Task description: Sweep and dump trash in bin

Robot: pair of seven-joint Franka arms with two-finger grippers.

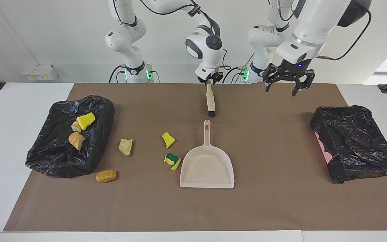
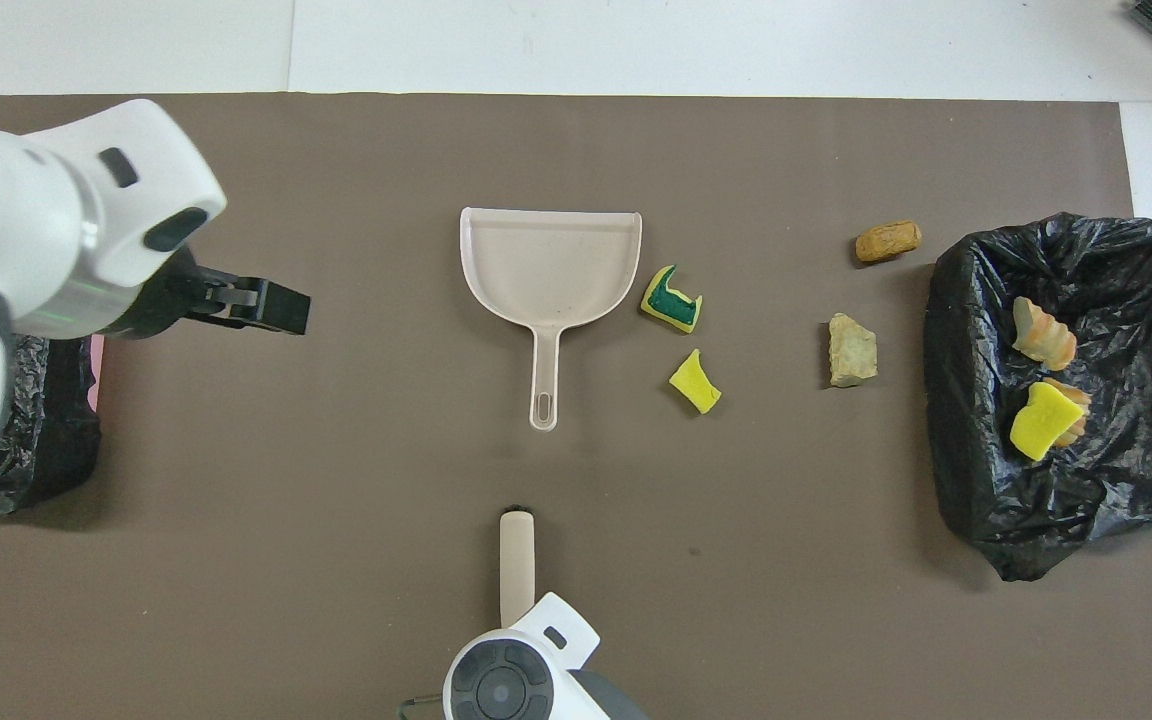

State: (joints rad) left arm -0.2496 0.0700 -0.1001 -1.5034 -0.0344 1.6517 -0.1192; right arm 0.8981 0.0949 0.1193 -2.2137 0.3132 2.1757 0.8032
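Observation:
My right gripper is shut on the top of a beige brush, which hangs with its black bristles down close to the mat; it also shows in the overhead view. The empty beige dustpan lies on the mat, farther from the robots than the brush. Loose trash lies on the mat: a yellow chunk, a yellow-green one, a pale beige one and an orange-brown one. Three more chunks lie in the black-bagged bin. My left gripper is open and empty in the air.
A second black-bagged container with something pink at its edge stands at the left arm's end of the table. A brown mat covers the table. The bin with the trash stands at the right arm's end.

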